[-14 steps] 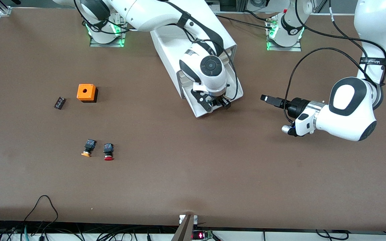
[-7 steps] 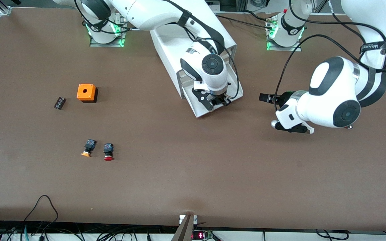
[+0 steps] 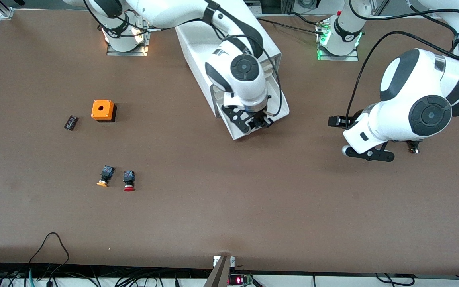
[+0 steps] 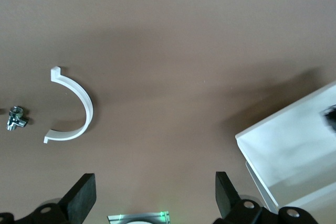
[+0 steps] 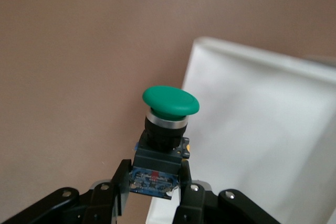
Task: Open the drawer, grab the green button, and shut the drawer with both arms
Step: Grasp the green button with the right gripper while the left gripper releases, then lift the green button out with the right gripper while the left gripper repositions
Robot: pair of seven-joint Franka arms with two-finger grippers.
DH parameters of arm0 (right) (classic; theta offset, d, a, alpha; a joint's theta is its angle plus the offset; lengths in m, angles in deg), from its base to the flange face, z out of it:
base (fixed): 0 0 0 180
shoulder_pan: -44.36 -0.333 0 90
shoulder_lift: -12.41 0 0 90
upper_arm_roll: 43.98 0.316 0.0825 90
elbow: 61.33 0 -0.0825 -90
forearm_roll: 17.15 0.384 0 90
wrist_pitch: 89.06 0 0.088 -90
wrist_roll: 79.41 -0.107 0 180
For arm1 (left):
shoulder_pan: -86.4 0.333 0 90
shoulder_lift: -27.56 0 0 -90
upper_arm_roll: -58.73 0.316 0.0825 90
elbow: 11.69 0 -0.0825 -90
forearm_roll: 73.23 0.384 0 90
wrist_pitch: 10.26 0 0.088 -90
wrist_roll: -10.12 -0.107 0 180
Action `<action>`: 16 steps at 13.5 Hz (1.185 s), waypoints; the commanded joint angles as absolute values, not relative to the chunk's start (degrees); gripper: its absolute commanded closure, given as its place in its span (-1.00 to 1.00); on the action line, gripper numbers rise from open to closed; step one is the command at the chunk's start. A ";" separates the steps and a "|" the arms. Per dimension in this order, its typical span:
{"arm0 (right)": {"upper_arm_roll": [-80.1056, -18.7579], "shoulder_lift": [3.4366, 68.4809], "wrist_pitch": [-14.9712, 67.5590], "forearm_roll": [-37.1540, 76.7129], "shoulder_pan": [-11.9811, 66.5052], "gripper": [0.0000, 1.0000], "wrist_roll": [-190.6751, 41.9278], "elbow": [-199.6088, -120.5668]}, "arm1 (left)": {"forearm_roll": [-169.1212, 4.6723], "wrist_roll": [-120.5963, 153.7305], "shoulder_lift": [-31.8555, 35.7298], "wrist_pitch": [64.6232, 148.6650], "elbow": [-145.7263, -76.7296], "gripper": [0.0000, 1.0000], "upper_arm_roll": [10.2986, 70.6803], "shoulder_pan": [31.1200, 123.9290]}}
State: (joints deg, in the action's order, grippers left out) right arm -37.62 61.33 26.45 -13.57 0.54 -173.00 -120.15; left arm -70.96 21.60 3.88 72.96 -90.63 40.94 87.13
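The white cabinet point(image 3: 197, 44) lies mid-table with one drawer point(image 3: 238, 130) pulled out toward the front camera. My right gripper point(image 3: 258, 121) hangs over that open drawer. The right wrist view shows this gripper point(image 5: 155, 179) shut on the black body of the green-capped button point(image 5: 169, 103), held above the white drawer tray point(image 5: 262, 129). The button is hidden under the wrist in the front view. My left gripper point(image 3: 336, 121) is open and empty over bare table toward the left arm's end; its fingers point(image 4: 83, 198) stand wide apart.
An orange box point(image 3: 102, 110), a small black part point(image 3: 71, 122), an orange-capped button point(image 3: 105, 176) and a red-capped button point(image 3: 128, 180) lie toward the right arm's end. A white C-shaped clip point(image 4: 73, 111) and a small metal fitting point(image 4: 16, 119) lie under the left arm.
The left arm has turned its wrist and drawn back from the cabinet toward its own end of the table. The right hand has risen a little over the drawer with the button.
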 commanded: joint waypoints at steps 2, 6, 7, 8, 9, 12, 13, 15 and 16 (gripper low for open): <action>-36.86 60.83 22.67 -13.46 8.22 1.00 -153.29 -120.83 | -70.06 31.80 1.72 75.70 -91.22 -1.00 41.06 86.57; -36.86 60.40 13.88 -13.29 16.65 1.00 -128.95 -121.01 | -75.43 41.27 2.33 86.31 -99.74 -1.00 39.75 86.14; -36.95 60.31 12.46 -13.37 18.33 1.00 -123.15 -121.01 | -75.34 46.02 2.25 88.77 -101.67 -1.00 38.52 86.05; -37.04 60.31 11.15 -13.81 20.00 1.00 -118.13 -121.01 | -75.34 50.41 2.25 91.84 -104.39 -1.00 37.82 86.05; -37.13 60.31 10.61 -14.08 21.58 1.00 -114.08 -121.09 | -75.34 54.20 2.42 95.09 -107.55 -1.00 36.33 86.05; -37.13 60.48 11.31 -13.81 27.91 1.00 -103.34 -124.07 | -73.85 65.37 3.39 105.64 -115.38 -1.00 31.75 85.35; -37.13 60.48 11.83 -13.99 29.23 1.00 -99.74 -124.61 | -71.59 65.92 3.74 106.98 -116.10 -1.00 31.66 84.82; -37.13 61.01 12.80 -14.17 31.87 1.00 -93.41 -124.96 | -66.92 68.81 3.48 107.25 -116.37 -1.00 31.57 82.89; -37.13 61.53 14.54 -14.17 32.84 1.00 -89.38 -125.57 | -65.51 70.83 3.22 108.04 -116.72 -1.00 31.57 81.75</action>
